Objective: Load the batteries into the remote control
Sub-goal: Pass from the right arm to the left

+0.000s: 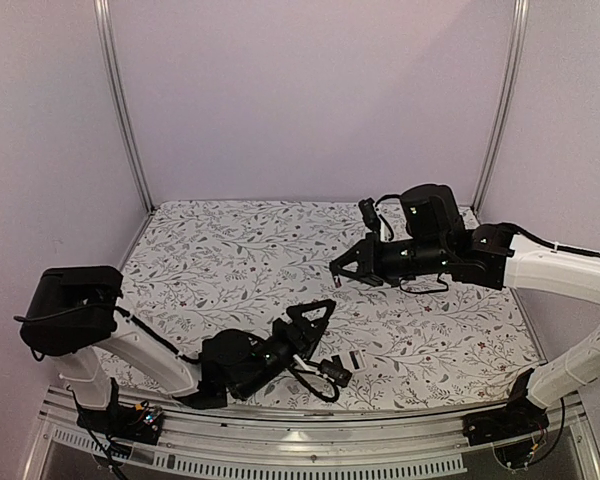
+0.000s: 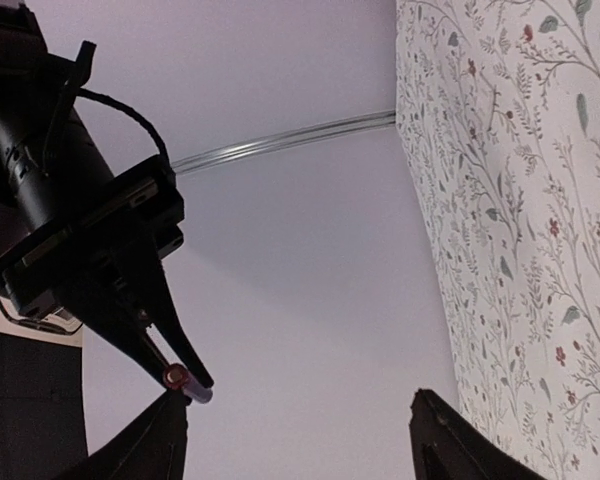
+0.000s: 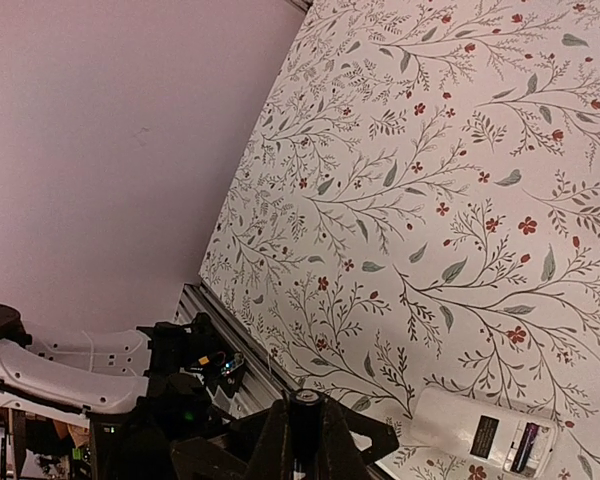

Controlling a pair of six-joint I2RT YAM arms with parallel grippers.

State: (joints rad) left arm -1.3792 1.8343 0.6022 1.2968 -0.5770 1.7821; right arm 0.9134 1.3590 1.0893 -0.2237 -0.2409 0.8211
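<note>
In the right wrist view the remote control (image 3: 450, 425) lies back-up on the floral cloth, a white bar with a dark label and an open slot. A dark purple battery (image 3: 525, 447) lies in that slot. My right gripper (image 3: 305, 440) is shut on a second battery (image 3: 305, 415), held end-on above the cloth. The left wrist view shows this battery (image 2: 180, 381) with a red end at the right gripper's tips. My left gripper (image 2: 300, 445) is open with nothing between its fingers (image 2: 450, 440). Seen from above, the right gripper (image 1: 338, 270) hovers beyond the left gripper (image 1: 323, 318) and the remote (image 1: 355, 358).
The floral cloth (image 1: 230, 250) covers the table, with plain lilac walls around it. A metal rail (image 1: 310, 440) runs along the near edge by the arm bases. The left arm's dark wrist (image 1: 240, 365) lies low just left of the remote.
</note>
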